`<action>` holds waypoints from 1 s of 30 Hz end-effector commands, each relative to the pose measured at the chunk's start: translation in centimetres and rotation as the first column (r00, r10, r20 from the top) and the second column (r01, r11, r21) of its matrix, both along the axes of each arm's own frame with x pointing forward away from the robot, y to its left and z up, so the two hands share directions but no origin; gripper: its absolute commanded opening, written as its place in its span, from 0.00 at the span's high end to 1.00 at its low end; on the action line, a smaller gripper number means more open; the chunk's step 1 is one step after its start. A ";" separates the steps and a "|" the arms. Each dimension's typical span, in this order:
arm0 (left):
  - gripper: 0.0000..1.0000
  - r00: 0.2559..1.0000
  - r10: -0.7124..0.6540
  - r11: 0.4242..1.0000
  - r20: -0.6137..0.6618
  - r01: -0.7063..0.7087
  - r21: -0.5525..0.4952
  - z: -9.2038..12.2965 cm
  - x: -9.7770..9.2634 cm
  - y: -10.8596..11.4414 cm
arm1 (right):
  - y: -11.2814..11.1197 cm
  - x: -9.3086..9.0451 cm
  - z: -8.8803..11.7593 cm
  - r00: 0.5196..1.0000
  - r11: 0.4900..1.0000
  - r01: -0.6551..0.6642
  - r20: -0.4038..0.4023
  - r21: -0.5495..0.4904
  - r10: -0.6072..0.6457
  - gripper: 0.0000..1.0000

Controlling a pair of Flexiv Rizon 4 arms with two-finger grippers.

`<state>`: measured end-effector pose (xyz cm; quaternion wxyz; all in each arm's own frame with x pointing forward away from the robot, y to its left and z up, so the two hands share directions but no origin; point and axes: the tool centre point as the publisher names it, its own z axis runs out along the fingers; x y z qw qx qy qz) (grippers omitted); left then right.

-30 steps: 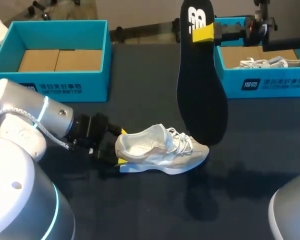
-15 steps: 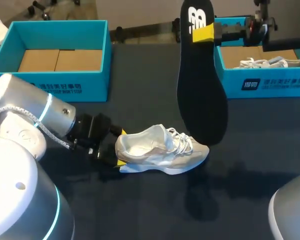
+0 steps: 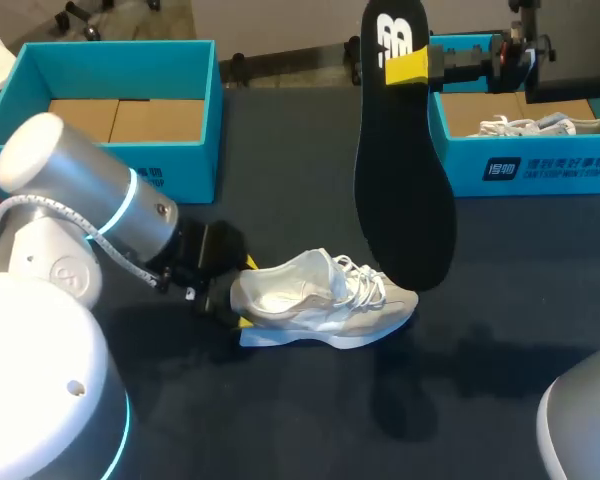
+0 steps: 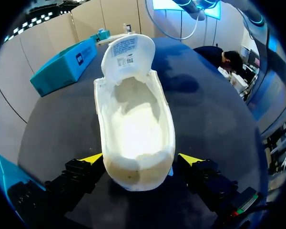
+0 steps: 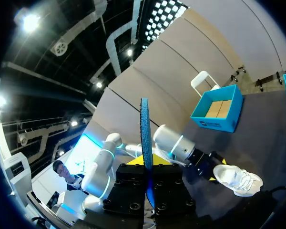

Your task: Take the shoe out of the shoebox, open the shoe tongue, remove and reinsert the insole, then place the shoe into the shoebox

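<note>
Shoe (image 3: 320, 300): rests sole-down on the surface (image 3: 280, 420), tongue folded open.
Left pincer (image 4: 140, 157): brackets the heel and seems to be clamped on both sides, likely to steady it.
Right pincer (image 3: 408, 65): grips the insole (image 3: 402, 170) at its heel end, toe hanging down, ready for reinsertion.
Left wrist view: this view shows the bare footbed.
Right wrist view: shows the insole edge-on.

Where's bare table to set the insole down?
Free: table between left shoebox and the hanging insole; right of the shoe, near side of the right shoebox; in front of the shoe. Crowded: shoe's heel, where the left gripper sits.
</note>
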<state>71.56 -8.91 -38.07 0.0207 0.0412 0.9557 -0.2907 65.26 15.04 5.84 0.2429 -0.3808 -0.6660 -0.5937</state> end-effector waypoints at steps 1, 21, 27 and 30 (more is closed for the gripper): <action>0.00 1.000 0.013 0.984 -0.006 -0.012 0.176 0.8 0.3 -0.1 | 0.3 0.2 0.0 1.000 1.000 0.001 -0.003 -0.002 -0.001 1.00; 0.00 0.999 -0.028 0.894 0.033 0.010 0.447 1.6 0.5 -0.3 | 0.3 0.2 0.0 1.000 1.000 0.001 -0.003 -0.002 -0.001 1.00; 0.00 0.999 -0.015 0.879 0.048 -0.009 0.478 1.7 0.5 -0.3 | 0.3 0.2 0.0 1.000 1.000 0.001 -0.003 -0.002 -0.001 1.00; 0.00 0.999 -0.006 0.879 0.049 -0.018 0.476 1.9 0.5 -0.3 | 0.3 0.2 0.0 1.000 1.000 0.001 -0.003 -0.002 -0.001 1.00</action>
